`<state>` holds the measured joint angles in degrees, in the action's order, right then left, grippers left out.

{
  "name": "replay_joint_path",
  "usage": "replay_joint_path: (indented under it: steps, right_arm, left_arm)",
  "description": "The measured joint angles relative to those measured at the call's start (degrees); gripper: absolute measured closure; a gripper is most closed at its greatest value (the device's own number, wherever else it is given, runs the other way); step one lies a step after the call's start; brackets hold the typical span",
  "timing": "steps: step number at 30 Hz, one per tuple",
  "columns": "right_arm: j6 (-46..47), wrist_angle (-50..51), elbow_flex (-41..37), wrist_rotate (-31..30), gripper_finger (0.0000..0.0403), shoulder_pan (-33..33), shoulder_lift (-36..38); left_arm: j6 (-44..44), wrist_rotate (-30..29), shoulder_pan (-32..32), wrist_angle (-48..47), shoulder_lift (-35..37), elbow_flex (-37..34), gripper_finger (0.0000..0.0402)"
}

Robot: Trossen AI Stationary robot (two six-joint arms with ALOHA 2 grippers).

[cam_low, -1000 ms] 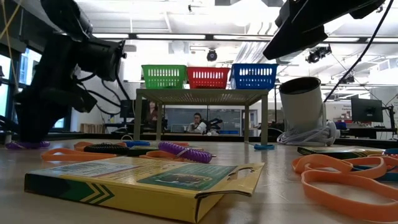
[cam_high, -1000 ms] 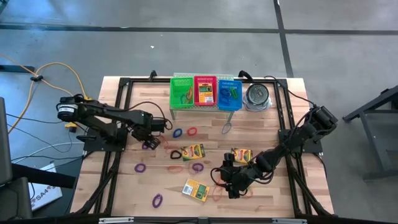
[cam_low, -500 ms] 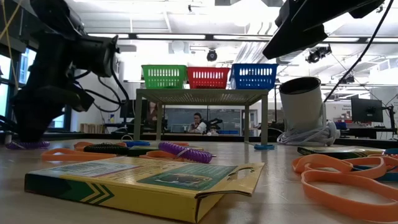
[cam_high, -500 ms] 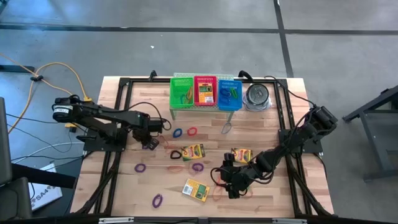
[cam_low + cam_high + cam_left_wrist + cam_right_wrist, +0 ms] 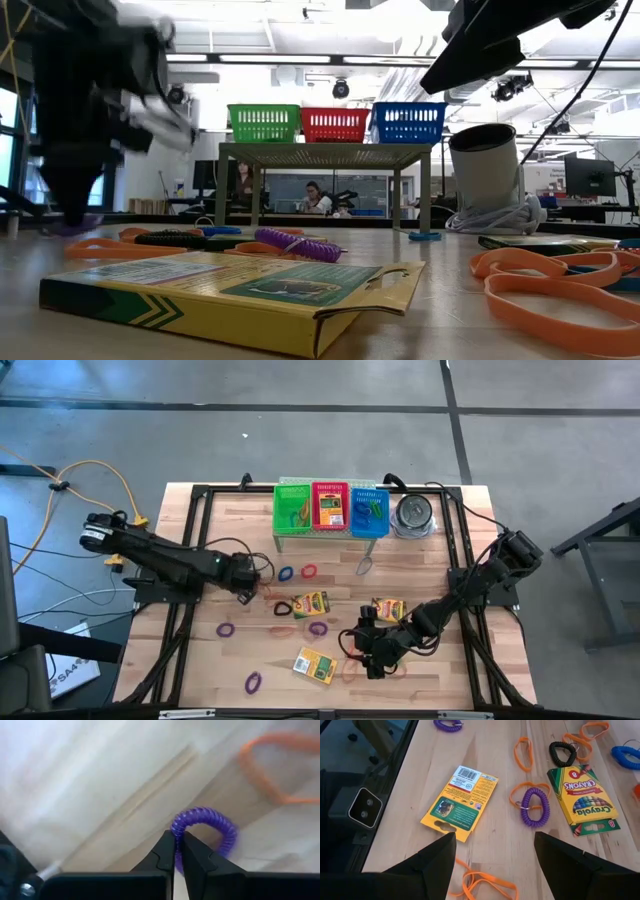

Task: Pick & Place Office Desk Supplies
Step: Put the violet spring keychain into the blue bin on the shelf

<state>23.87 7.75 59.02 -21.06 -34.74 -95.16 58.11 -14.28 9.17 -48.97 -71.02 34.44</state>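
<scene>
- Cardboard crayon boxes (image 5: 315, 665): I count three flat on the table, light and stiff; I would grip across the short edges.
- Purple coil band (image 5: 205, 832): soft, springy, near the table's left; left gripper (image 5: 176, 851) clenched on its rim.
- Right gripper (image 5: 492, 865): fingers spread, empty, beside the near box.

Crayon boxes (image 5: 316, 602): 3 flat on table, +1 in red basket (image 5: 331, 485).
Mesh baskets: 3 – green basket (image 5: 293, 486), red, blue basket (image 5: 369, 491), in a row by table's far edge.
Tin (image 5: 413, 512): 1.
Purple coil loops (image 5: 318, 628): 4.
Blue loops (image 5: 285, 573): at least 2.
Red loop (image 5: 308, 571): 1.
Black loop (image 5: 283, 607): 1.
Orange loops (image 5: 283, 630): several, exact no. unclear.
</scene>
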Motion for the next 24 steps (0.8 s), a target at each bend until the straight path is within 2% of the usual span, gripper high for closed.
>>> replay_joint_path:
  steps: [5, 9, 11, 15, 18, 24]
  right_arm:
    - [0.4, -0.6, 0.0, 0.0, 0.0143, 0.0, 0.0]
    - [1.9, -0.6, -0.1, 0.0, 0.0143, 0.0, 0.0]
    - [2.5, -1.3, -0.7, 0.0, 0.0143, 0.0, 0.0]
    - [2.9, -4.0, -2.5, 0.1, 0.0143, 0.8, 0.0]
    - [2.9, -5.6, -2.8, 0.3, 0.0143, 1.5, 0.0]
    - [1.3, -8.1, -2.8, -0.6, 0.0147, 2.8, 0.0]
  left_arm:
    - [0.9, -5.6, 5.9, -0.2, 0.7, 4.0, 0.0394]
    - [0.7, -13.8, 12.0, 1.8, 0.7, 6.7, 0.0394]
    - [0.5, -18.6, 15.3, 6.0, 0.7, 7.6, 0.0394]
    - [-3.0, -25.6, 20.6, 20.5, 0.3, 7.8, 0.0394]
    - [-9.5, -29.6, 23.3, 34.1, -1.5, 7.8, 0.0394]
    - [-27.1, -31.3, 25.2, 62.5, -9.8, 7.8, 0.0394]
